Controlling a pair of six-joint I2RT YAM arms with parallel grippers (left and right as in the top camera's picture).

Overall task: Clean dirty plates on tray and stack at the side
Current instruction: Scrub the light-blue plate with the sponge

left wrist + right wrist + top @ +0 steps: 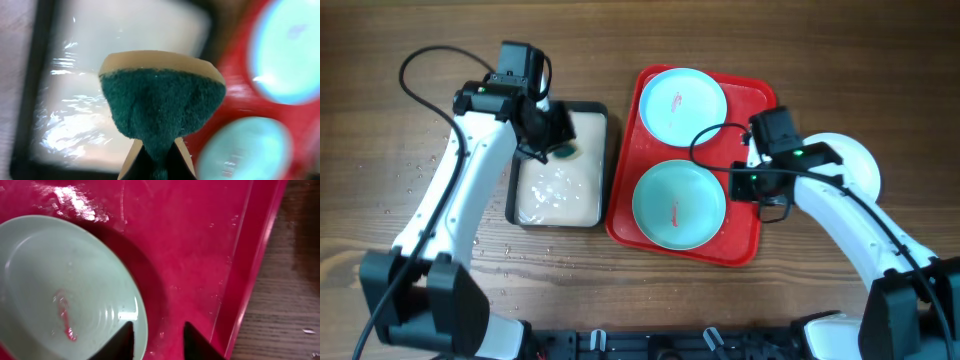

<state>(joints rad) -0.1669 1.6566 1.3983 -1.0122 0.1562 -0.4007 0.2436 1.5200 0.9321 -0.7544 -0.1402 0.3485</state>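
Wood-grain bench (360, 220), seen whole only from overhead. On its left half, toward the far edge, the left gripper (556, 140) hangs over the far half of a black-rimmed cream tray (560, 200), whose floor is wet and shiny. From above, only a dark green speck shows at the fingers. The left wrist view makes it plain: they are squeezed onto the lower end of a green sponge (162, 105) with a tan backing.

Just right of that, at the middle of the bench, lies the red tray (745, 245). It holds the far plate (682, 103) and the near plate (678, 205), both pale blue, each with a red smear in its middle.

The right gripper (159, 330) is over the tray's right side, beside the near plate. Its fingers are hidden from above. The right wrist view shows them spread, one over the plate's rim, the other over bare red floor; contact cannot be told.

A white plate (850, 165) sits on the bench right of the tray, partly under the right arm, and shows only from overhead.
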